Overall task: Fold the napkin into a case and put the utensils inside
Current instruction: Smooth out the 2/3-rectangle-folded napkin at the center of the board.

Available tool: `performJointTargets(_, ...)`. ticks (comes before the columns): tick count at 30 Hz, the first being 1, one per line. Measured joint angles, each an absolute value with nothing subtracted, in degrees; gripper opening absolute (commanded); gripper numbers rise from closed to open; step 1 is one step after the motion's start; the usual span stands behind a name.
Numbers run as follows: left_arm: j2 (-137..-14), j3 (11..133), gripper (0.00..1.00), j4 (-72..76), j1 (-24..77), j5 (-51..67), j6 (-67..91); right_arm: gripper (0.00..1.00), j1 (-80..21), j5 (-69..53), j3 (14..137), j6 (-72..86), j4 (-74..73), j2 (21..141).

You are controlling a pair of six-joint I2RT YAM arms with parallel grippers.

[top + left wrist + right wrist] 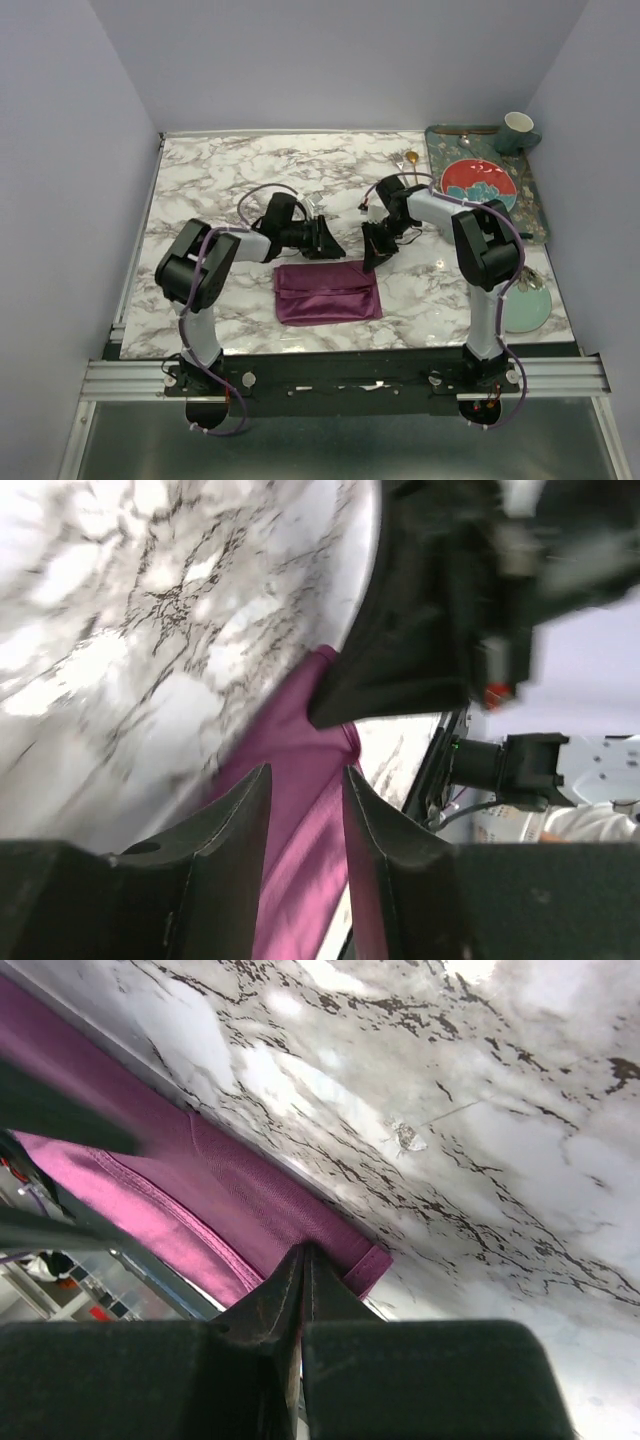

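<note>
Top external: red plate (475,180) on green tray (536,215), napkin (328,292) on table (220,170)

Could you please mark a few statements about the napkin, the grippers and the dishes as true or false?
1. The napkin lies folded into a rectangle on the marble table. True.
2. The left gripper is clamped on the napkin. False: its jaws stand apart with nothing between them.
3. The right gripper is shut. True.
4. The red plate sits on the napkin. False: it sits on the tray at the table's far right corner.
</note>
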State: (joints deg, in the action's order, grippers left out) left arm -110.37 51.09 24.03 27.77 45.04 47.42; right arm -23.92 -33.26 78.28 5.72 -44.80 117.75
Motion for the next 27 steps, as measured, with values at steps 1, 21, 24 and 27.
performJointTargets(1, -108.0, 50.5, 0.44, 22.3, 26.6, 45.7, 45.6, 0.1, -23.9, -33.1, 78.2, 6.0, -44.7, 117.7)
performJointTargets(21, -111.7, 53.6, 0.33, 6.0, 16.8, 54.2, 28.0, 0.09, -24.0, -26.2, 84.3, 8.0, -46.6, 119.5)
performJointTargets(24, -111.7, 55.9, 0.46, 4.8, 16.4, 53.4, 26.7, 0.09, -23.0, -23.4, 88.2, 7.6, -46.3, 121.2)
performJointTargets(27, -111.6, 58.8, 0.56, 5.8, 16.3, 53.2, 28.4, 0.09, -22.2, -21.7, 89.4, 7.2, -46.1, 121.5)
